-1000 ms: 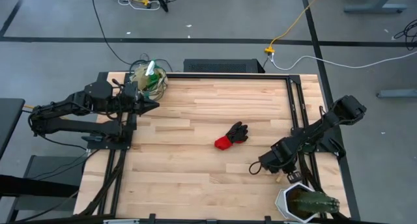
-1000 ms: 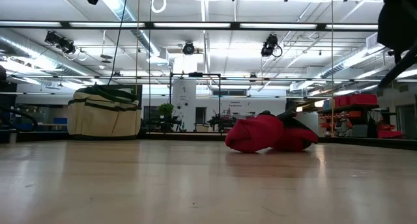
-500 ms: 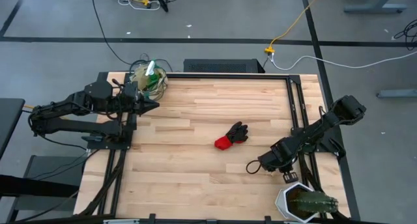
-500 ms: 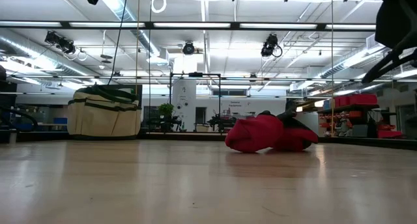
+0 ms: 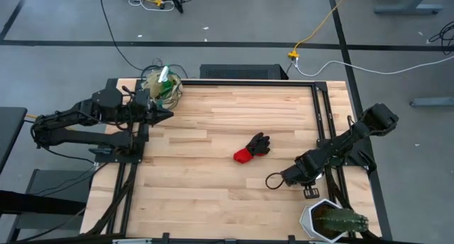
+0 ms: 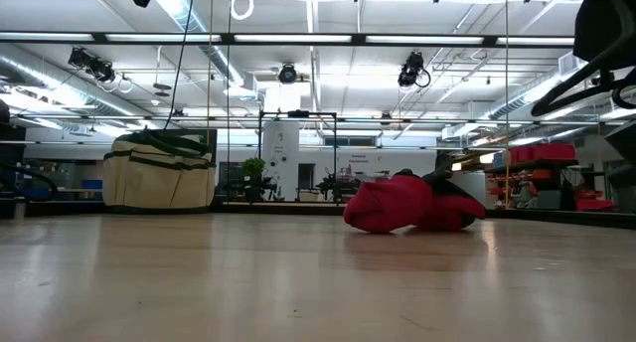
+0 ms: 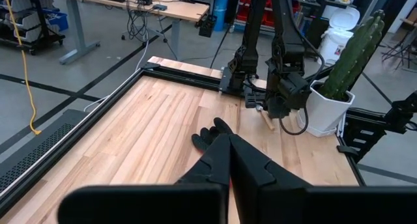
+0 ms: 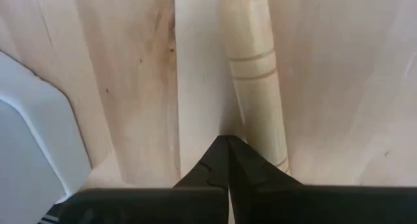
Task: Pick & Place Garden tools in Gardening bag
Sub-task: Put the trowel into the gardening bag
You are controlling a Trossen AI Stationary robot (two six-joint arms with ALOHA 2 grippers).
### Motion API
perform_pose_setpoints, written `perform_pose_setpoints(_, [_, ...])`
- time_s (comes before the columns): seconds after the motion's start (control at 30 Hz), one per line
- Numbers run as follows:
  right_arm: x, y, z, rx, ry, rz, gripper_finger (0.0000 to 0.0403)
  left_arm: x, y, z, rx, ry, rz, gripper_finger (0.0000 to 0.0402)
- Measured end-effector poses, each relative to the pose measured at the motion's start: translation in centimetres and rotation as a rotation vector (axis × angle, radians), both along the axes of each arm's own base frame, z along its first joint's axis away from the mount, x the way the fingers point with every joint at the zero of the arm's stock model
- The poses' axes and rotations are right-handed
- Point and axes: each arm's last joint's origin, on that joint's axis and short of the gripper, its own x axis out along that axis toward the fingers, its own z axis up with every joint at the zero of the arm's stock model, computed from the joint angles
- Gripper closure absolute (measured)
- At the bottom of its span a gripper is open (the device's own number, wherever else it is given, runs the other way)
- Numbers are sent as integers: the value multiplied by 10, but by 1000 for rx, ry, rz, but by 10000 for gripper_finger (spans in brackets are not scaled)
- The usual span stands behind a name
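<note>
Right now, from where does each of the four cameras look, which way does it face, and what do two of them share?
High: above, facing down; both arms, left end effector, right end effector, glove, bag.
Low: table height, facing across; glove, bag.
Left wrist: faces across the table to the cactus pot; own shut fingers.
Right wrist: faces the tabletop, wooden handle; own shut fingers.
High and low share glove and bag.

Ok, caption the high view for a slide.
Glove mid-table, bag at far-left corner, right claw shut near cactus pot.
</note>
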Motion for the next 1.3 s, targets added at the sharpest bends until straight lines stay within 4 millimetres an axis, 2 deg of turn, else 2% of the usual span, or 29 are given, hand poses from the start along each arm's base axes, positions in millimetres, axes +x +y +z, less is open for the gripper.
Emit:
perform_pose_setpoints(0.17, [1, 2, 3, 54, 3, 32, 403, 0, 0, 0, -1, 0, 0, 396])
perform_pose_setpoints(0.43, [14, 7, 27, 38, -85, 52, 403, 0, 0, 0, -1, 0, 0, 397])
perform_pose_setpoints(0.8, [16, 7, 28, -16, -116, 24, 399, 0, 0, 0, -2, -1, 0, 397])
perform_pose_setpoints(0.93, [17, 7, 28, -32, -133, 30, 370, 0, 0, 0, -7, -2, 1, 394])
perform_pose_setpoints(1.3, [16, 8, 28, -8, -121, 30, 248, 0, 0, 0, -26, -4, 5, 396])
